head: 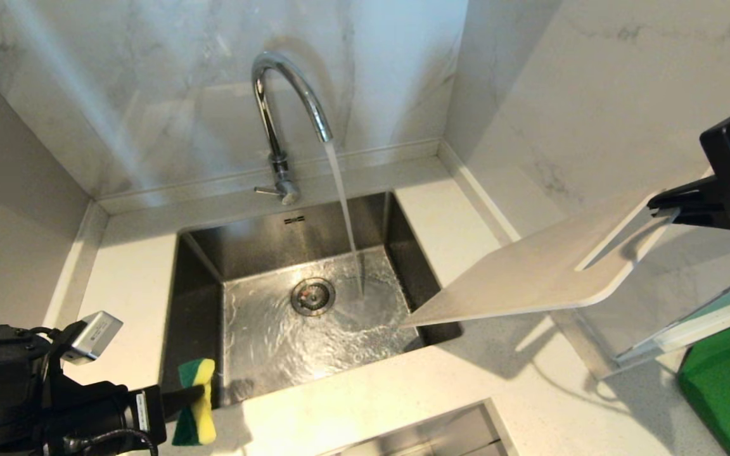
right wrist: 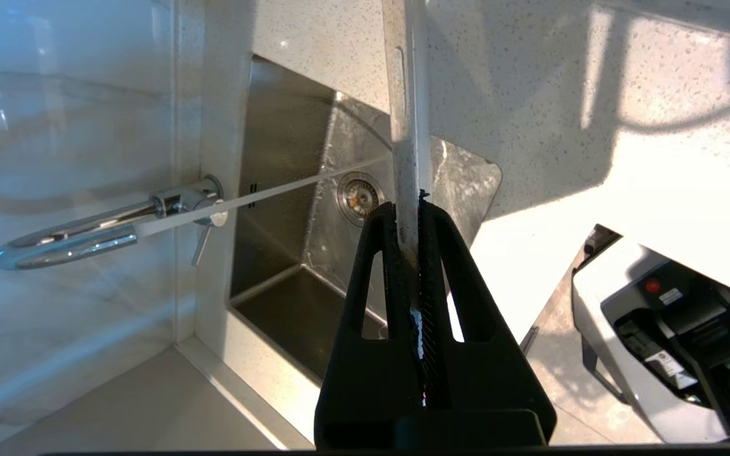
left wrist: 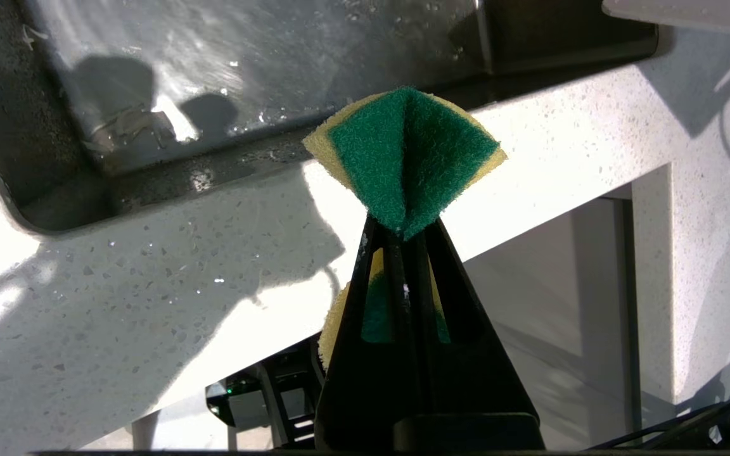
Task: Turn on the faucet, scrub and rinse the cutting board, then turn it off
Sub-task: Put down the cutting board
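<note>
The chrome faucet [head: 279,104] stands behind the steel sink [head: 200,304], and water runs from its spout down beside the drain [head: 312,296]. My right gripper [head: 669,209] is shut on the handle end of the off-white cutting board [head: 530,272], held tilted in the air to the right of the sink, its low corner over the sink's right edge. In the right wrist view the cutting board [right wrist: 406,120] shows edge-on between the fingers [right wrist: 374,253]. My left gripper [head: 191,396] at the sink's front left corner is shut on a folded yellow-green sponge [left wrist: 406,149].
White speckled counter [head: 441,380] surrounds the sink, with marble walls behind and to the right. A dark green mat [head: 729,380] lies at the far right. A corner of the counter's edge [head: 441,434] shows at the front. The faucet's lever [head: 268,190] points left.
</note>
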